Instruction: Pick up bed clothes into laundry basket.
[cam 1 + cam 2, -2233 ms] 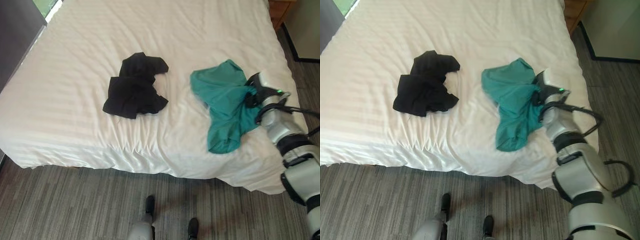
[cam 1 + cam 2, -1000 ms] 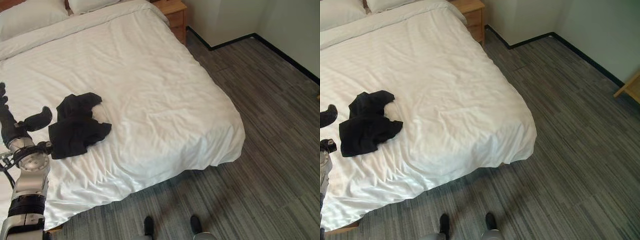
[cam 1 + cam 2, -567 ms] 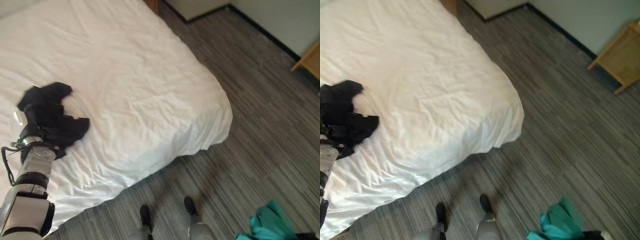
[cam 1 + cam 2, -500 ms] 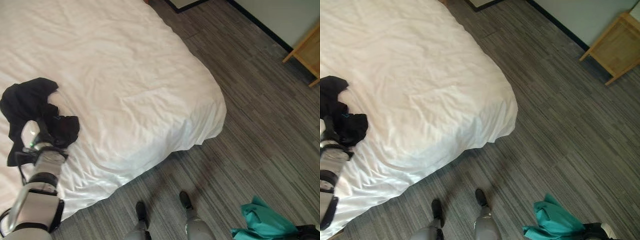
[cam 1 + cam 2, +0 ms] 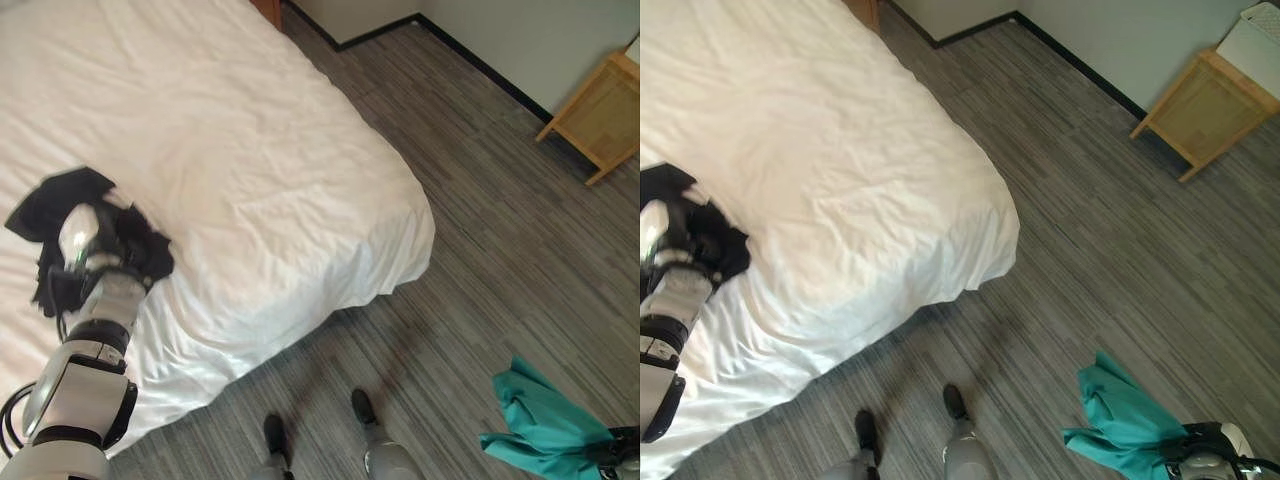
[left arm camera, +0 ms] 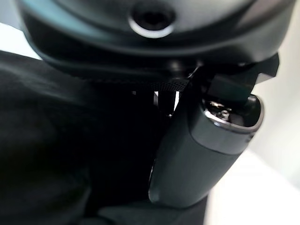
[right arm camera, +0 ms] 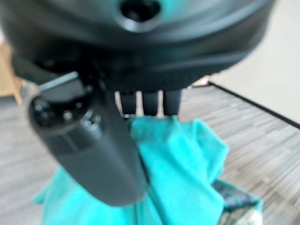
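half a second ago the left hand (image 5: pixel 100 235) lay on the black garment (image 5: pixel 60 200) with the cloth spread flat; now the garment is bunched up against the hand and partly lifted off the white bed (image 5: pixel 250 170). the camera has swung right since then, so more floor and a wooden side table (image 5: pixel 1200 110) show at the upper right. the left wrist view shows the thumb (image 6: pixel 206 145) pressed into dark cloth, so the hand appears clenched on the garment, though the fingers are mostly hidden.

the right hand (image 5: pixel 1205 455) hangs low over the grey striped carpet (image 5: pixel 1090 250), well apart from the bed, with its thumb (image 7: pixel 89 145) and fingers closed round the teal garment (image 5: pixel 1120 415). the teal cloth droops from the hand in a loose triangle, its long axis running up and away from the hand toward the bed.

the bed's rounded corner hangs over the carpet near the middle of the scene. open carpet stretches from there to the dark skirting board (image 5: pixel 480 65) along the wall.
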Motion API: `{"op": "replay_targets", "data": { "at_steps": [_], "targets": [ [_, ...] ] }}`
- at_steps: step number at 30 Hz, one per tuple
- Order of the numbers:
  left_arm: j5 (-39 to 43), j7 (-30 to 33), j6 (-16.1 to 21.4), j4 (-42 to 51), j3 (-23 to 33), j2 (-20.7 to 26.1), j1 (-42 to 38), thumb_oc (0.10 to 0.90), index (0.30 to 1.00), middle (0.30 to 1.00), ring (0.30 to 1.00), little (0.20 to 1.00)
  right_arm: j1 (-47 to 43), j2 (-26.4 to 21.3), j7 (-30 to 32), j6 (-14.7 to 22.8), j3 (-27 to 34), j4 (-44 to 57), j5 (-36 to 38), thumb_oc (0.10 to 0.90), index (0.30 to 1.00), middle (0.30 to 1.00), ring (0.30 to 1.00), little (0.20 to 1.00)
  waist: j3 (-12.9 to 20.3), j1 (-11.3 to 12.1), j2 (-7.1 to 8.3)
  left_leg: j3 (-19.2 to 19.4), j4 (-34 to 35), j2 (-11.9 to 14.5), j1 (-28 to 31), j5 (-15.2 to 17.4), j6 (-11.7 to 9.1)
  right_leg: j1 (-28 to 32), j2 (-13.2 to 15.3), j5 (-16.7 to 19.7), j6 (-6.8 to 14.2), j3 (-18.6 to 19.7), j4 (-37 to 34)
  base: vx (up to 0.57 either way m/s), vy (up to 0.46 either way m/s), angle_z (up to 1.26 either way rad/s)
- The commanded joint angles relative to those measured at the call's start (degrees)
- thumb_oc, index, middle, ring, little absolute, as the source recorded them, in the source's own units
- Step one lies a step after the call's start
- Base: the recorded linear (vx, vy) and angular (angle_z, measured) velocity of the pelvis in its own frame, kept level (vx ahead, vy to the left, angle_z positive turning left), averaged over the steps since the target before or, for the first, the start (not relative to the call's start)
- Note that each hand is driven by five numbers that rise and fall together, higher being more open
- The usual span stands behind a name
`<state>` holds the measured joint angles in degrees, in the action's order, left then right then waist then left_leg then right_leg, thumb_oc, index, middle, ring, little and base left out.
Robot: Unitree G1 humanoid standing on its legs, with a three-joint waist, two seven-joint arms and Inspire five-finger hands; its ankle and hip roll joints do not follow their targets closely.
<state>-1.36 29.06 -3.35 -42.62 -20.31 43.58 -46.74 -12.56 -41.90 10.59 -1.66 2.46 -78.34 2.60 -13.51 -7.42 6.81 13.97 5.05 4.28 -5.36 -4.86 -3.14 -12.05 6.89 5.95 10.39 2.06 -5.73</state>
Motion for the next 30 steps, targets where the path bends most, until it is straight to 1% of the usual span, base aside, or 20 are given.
{"op": "replay_targets", "data": {
  "at_steps": [1,2,4,6,7,9,10,11,12,16,18,19,20,21,22,23,24,26,27,30],
  "targets": [
    [-6.59,7.29,10.07,17.75,0.18,1.62,-13.34,0.400,0.300,0.300,0.300,0.300,1.07,-8.01,5.24,1.12,-1.49,-0.85,1.47,0.400,0.300,0.300,0.300,0.300,1.58,1.69,-2.85,1.84,-0.05,6.29,1.91,2.76,-5.06,10.15,6.35,-1.22,2.98,-9.02,1.90,-0.25,-0.143,-0.98],
    [-7.82,5.96,12.30,26.27,2.30,1.16,-7.22,0.400,0.300,0.300,0.300,0.300,1.39,-9.01,5.61,1.44,0.26,-0.35,1.04,0.400,0.300,0.300,0.300,0.300,2.21,3.86,-2.32,4.48,-0.05,7.96,3.17,2.40,-5.38,12.79,9.15,-1.25,3.06,-12.45,4.00,-0.22,-0.114,-1.00],
    [-8.21,4.16,13.27,31.45,4.14,0.81,-2.30,0.400,0.300,0.300,0.300,0.300,1.42,-9.81,5.85,1.48,1.28,0.06,0.93,0.400,0.300,0.300,0.300,0.300,2.75,5.18,-2.19,6.05,-0.05,8.54,3.53,1.57,-5.51,13.76,10.43,-0.26,3.16,-13.76,4.70,-0.18,-0.099,-0.84],
    [-6.66,0.94,16.42,40.74,7.46,-1.47,9.25,0.400,0.300,0.300,0.300,0.300,0.33,-11.66,6.63,1.68,3.47,0.74,0.86,0.400,0.300,0.300,0.300,0.300,3.78,8.08,-1.91,9.15,-0.05,9.87,4.31,0.48,-6.10,16.00,13.19,1.54,3.62,-18.19,5.06,-0.23,-0.175,-1.11],
    [-3.99,-2.01,19.37,46.46,9.51,-5.26,20.30,0.400,0.300,0.300,0.300,0.300,-1.24,-13.11,7.43,1.76,3.92,1.70,-0.97,0.400,0.300,0.300,0.300,0.300,4.77,11.75,-1.52,12.73,-0.36,11.72,5.11,-0.79,-7.03,18.39,15.51,2.74,4.09,-26.15,4.64,-0.28,-0.248,-1.00],
    [-2.13,-5.06,20.27,49.80,9.66,-9.98,29.10,0.400,0.300,0.300,0.300,0.300,-2.32,-14.15,7.83,2.32,3.45,3.07,-2.60,0.400,0.300,0.300,0.300,0.300,5.34,13.58,-1.39,15.76,-0.74,13.10,6.07,-2.13,-7.63,20.06,16.02,3.26,4.26,-31.07,4.41,-0.19,-0.197,-1.79],
    [-2.08,-5.23,20.24,50.03,9.83,-10.11,29.52,0.400,0.300,0.300,0.300,0.300,-2.25,-14.26,7.83,2.31,3.28,3.07,-2.64,0.400,0.300,0.300,0.300,0.300,5.63,13.61,-1.57,14.60,-0.64,13.17,6.65,-1.11,-8.27,20.71,15.68,2.68,4.56,-30.11,3.92,-0.21,-0.280,-1.70],
    [-0.07,-7.91,20.26,49.61,6.62,-14.32,34.60,0.400,0.300,0.300,0.300,0.300,-3.65,-14.11,8.29,3.15,3.05,4.35,-2.35,0.400,0.300,0.300,0.300,0.300,5.67,13.41,-1.68,15.45,-0.84,14.36,7.16,-2.31,-8.76,21.89,13.10,-1.07,4.38,-30.09,2.13,-0.11,-0.218,-0.90],
    [0.04,-8.09,20.27,49.66,6.70,-14.52,34.82,0.400,0.300,0.300,0.300,0.300,-3.55,-14.27,8.32,3.13,2.91,4.40,-2.33,0.400,0.300,0.300,0.300,0.300,5.77,13.45,-1.97,15.51,-0.81,14.57,7.31,-2.40,-8.93,21.99,12.88,-1.23,4.33,-30.04,2.10,-0.23,-0.298,-0.51],
    [3.20,-11.76,18.99,43.38,0.03,-20.53,37.31,0.400,0.300,0.300,0.300,0.300,-8.17,-14.88,8.47,4.29,-0.56,6.14,-0.75,0.400,0.300,0.300,0.300,0.300,5.20,11.53,-4.75,16.52,-2.23,19.84,8.59,-7.86,-10.28,20.85,6.85,-6.85,1.33,-26.65,1.18,-0.17,-0.266,-0.98],
    [3.06,-11.59,18.81,41.50,-1.33,-21.45,36.85,0.400,0.300,0.300,0.300,0.300,-9.51,-15.10,8.47,4.74,-1.73,6.36,-0.15,0.400,0.300,0.300,0.300,0.300,4.13,11.45,-5.41,14.13,-6.15,21.41,8.33,-8.48,-10.44,21.23,5.04,-8.00,0.17,-25.32,1.02,-0.01,-0.185,-0.91],
    [2.49,-11.06,18.34,40.46,-2.26,-21.84,36.21,0.400,0.300,0.300,0.300,0.300,-11.49,-14.60,8.34,4.72,-3.56,6.90,0.28,0.400,0.300,0.300,0.300,0.300,2.93,12.15,-5.49,8.06,-10.42,21.33,7.65,-9.18,-10.14,21.44,3.57,-8.67,-0.91,-23.72,1.18,0.04,-0.350,-0.70],
    [1.95,-10.28,17.37,37.96,-3.93,-23.07,36.16,0.400,0.300,0.300,0.300,0.300,-15.45,-14.92,7.97,4.74,-6.72,6.82,1.11,0.400,0.300,0.300,0.300,0.300,1.63,14.37,-4.63,-5.23,-17.56,17.38,6.28,-7.89,-8.03,22.13,2.02,-9.00,-3.02,-20.02,1.67,0.03,-0.345,-0.71],
    [1.93,-10.26,17.42,37.87,-3.83,-23.15,36.05,0.400,0.300,0.300,0.300,0.300,-15.80,-14.97,7.96,4.76,-6.96,6.67,1.15,0.400,0.300,0.300,0.300,0.300,1.63,14.09,-4.67,-5.49,-17.84,17.34,5.81,-7.94,-7.90,21.99,2.05,-8.78,-3.03,-20.20,1.62,0.08,-0.370,-1.18],
    [1.83,-9.75,17.04,36.05,-4.30,-23.94,36.07,0.400,0.300,0.300,0.300,0.300,-18.16,-14.80,7.60,4.63,-8.74,6.58,1.69,0.400,0.300,0.300,0.300,0.300,1.49,15.25,-4.13,-10.92,-21.68,14.32,5.24,-6.84,-7.05,22.37,1.52,-8.65,-3.83,-17.38,1.72,0.11,-0.326,-1.49],
    [1.17,-9.27,16.09,34.47,-5.31,-25.05,35.99,0.400,0.300,0.300,0.300,0.300,-21.43,-14.50,7.35,4.32,-10.96,6.30,2.51,0.400,0.300,0.300,0.300,0.300,1.12,17.03,-3.88,-17.38,-29.73,9.41,3.17,-5.46,-5.84,23.34,0.79,-8.91,-5.01,-13.61,1.64,0.11,-0.327,-1.53],
    [1.14,-9.24,16.11,34.42,-5.27,-25.12,35.90,0.400,0.300,0.300,0.300,0.300,-21.60,-14.55,7.33,4.32,-11.05,6.23,2.54,0.400,0.300,0.300,0.300,0.300,1.18,16.94,-3.83,-17.41,-29.70,9.27,2.88,-5.73,-5.75,23.11,0.91,-8.70,-5.00,-13.66,1.61,0.10,-0.286,-1.26],
    [0.49,-8.84,15.28,33.55,-5.25,-25.67,35.86,0.400,0.300,0.300,0.300,0.300,-23.97,-14.21,7.25,4.08,-12.97,6.13,2.69,0.400,0.300,0.300,0.300,0.300,0.99,18.49,-3.84,-20.42,-36.20,3.38,-0.22,-3.39,-4.37,23.81,-0.07,-8.81,-5.56,-9.93,1.27,0.09,-0.182,-1.40],
    [0.40,-8.81,15.14,33.12,-5.61,-26.34,36.77,0.400,0.300,0.300,0.300,0.300,-30.38,-10.30,8.10,3.93,-18.57,9.58,1.49,0.400,0.300,0.300,0.300,0.300,1.14,19.13,-4.10,-20.34,-36.49,0.76,-1.12,-1.66,-3.67,23.99,-0.65,-8.68,-5.85,-7.93,1.19,0.18,-0.133,-1.09],
    [-0.57,-6.86,15.06,31.09,-5.90,-27.16,36.06,0.400,0.300,0.300,0.300,0.300,-40.09,-8.91,8.91,3.47,-25.21,10.05,1.43,0.400,0.300,0.300,0.300,0.300,2.15,19.39,-5.38,-16.21,-29.45,-2.84,-2.31,1.71,-2.48,24.98,-2.05,-9.52,-5.85,-3.15,0.81,0.24,-0.033,-0.93]
  ]
}}
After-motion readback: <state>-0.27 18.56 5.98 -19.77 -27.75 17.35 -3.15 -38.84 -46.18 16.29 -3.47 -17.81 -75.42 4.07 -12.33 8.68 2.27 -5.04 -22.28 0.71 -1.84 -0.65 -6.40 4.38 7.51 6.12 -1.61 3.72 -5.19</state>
